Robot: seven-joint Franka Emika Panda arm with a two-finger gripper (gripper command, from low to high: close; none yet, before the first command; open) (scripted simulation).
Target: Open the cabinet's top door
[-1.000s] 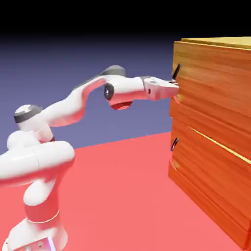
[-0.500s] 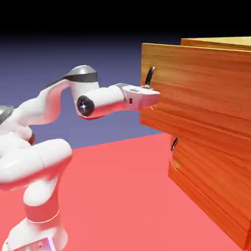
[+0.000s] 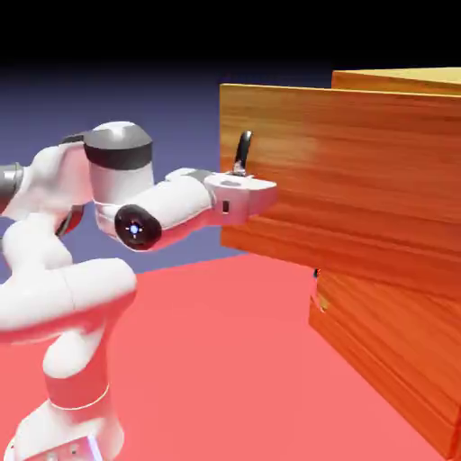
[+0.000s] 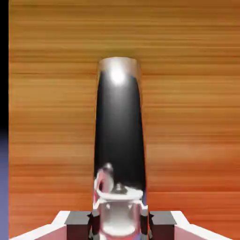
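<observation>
Orange-brown wood, horizontal grain: top door (image 3: 338, 180), upper front panel of the cabinet (image 3: 387, 347), standing swung out from the body at the robot's side, its free edge towards the exterior view's left. Fitted with one handle (image 4: 119, 126), dark, curved, upright, near that free edge.

Gripper (image 4: 120, 225), two-fingered, grey-tipped: clenched on the handle's lower part, one tip to either side of it in the hand view.

Arm (image 3: 117, 171), white, dark-banded: folded back over its base, hand turned towards the door.

Lower panel (image 3: 387, 329): flush with the body, partly hidden behind the upper one; no part of this task.

Step in hand: the pull, judged well advanced, the door being plainly ajar. Next move, as judged: further draw along the hinge's arc, wrist turning with the panel, grip kept firm. Risk: a straight tug could slide the tips off the curved bar.
</observation>
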